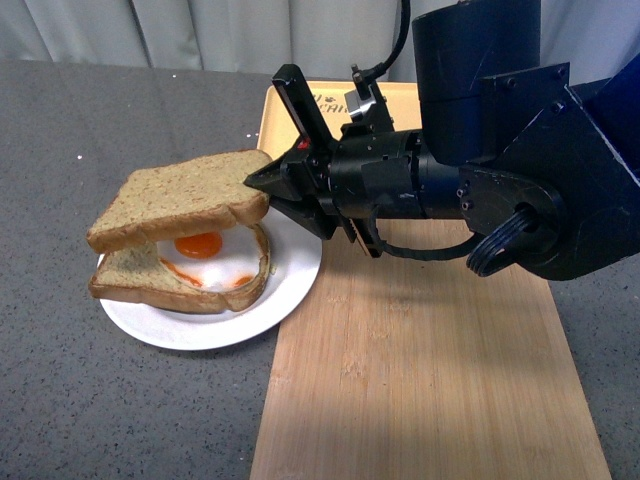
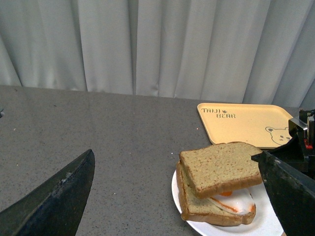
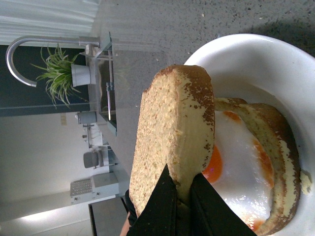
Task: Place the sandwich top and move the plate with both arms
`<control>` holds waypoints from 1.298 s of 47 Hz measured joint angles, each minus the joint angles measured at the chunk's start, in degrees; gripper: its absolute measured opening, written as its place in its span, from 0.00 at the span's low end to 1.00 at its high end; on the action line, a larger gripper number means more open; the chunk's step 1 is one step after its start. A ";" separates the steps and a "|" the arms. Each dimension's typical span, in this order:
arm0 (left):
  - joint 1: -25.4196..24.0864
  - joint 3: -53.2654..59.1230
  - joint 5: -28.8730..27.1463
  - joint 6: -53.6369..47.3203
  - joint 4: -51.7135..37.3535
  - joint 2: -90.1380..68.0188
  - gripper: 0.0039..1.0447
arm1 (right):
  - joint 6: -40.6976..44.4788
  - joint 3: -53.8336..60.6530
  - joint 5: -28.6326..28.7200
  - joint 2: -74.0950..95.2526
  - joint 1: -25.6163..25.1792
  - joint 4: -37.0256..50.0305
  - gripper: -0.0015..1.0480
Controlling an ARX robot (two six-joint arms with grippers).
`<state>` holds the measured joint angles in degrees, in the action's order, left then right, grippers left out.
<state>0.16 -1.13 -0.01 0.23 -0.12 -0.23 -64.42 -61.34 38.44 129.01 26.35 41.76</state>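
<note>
The sandwich top [image 1: 180,197], a plain tan slice, hangs just above the egg-topped slice [image 1: 190,270] on the round white plate [image 1: 290,290]. My right gripper [image 1: 262,195] is shut on the top slice's right edge, reaching in from the right. In the right wrist view its black fingers [image 3: 162,206] pinch the crust of the sandwich top [image 3: 172,142], with the egg [image 3: 241,167] and plate [image 3: 256,64] beneath. In the left wrist view the sandwich top [image 2: 221,167] and plate [image 2: 256,223] lie ahead, and my left gripper [image 2: 182,196] is open, its fingers [image 2: 54,201] wide apart.
A yellow bear-printed tray [image 1: 400,100] sits behind the plate, partly hidden by the right arm; it also shows as a yellow tray [image 2: 246,123] in the left wrist view. A wooden board [image 1: 420,370] lies to the plate's right on the grey table [image 1: 100,400]. Curtains hang behind.
</note>
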 joint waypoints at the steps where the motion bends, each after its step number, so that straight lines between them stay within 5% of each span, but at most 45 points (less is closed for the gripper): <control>1: 0.00 0.02 0.00 0.00 0.00 0.00 0.94 | 0.17 0.00 0.00 0.02 0.04 -0.44 0.02; 6: 0.00 0.02 0.00 0.00 0.00 0.00 0.94 | 1.95 0.07 -1.36 -0.11 0.09 -4.17 0.02; 14: 0.00 0.02 0.00 0.02 0.00 0.00 0.94 | 8.00 4.61 -6.08 -4.79 -0.44 -9.90 0.35; 21: 0.00 0.02 0.00 0.00 0.00 0.00 0.94 | 20.98 11.21 -20.61 -16.63 -2.32 -13.25 0.66; 25: 0.00 0.02 0.00 0.00 0.00 0.00 0.94 | 23.82 11.96 -22.97 -18.78 -2.84 -12.52 0.76; 31: 0.00 0.02 0.17 0.00 0.00 0.02 0.94 | 43.17 21.68 -50.07 -17.05 -2.29 17.14 0.59; 35: 0.00 0.02 -0.13 0.00 0.02 -0.02 0.94 | 51.65 28.11 -57.64 -18.25 -3.56 28.20 0.49; 40: 0.00 0.02 -0.15 0.00 0.09 0.07 0.94 | 58.77 34.53 -57.86 -23.96 -6.47 35.12 0.34; 50: 0.00 0.02 0.02 0.00 0.09 0.07 0.94 | 63.36 45.20 -53.11 -35.41 -11.72 34.56 0.01; 61: 0.00 0.02 0.00 0.00 0.09 0.07 0.94 | 64.24 53.16 -48.06 -48.72 -16.15 29.09 0.01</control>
<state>0.16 -1.10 -0.01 0.23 -0.03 -0.16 -0.19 -8.19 -9.63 80.29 10.20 70.85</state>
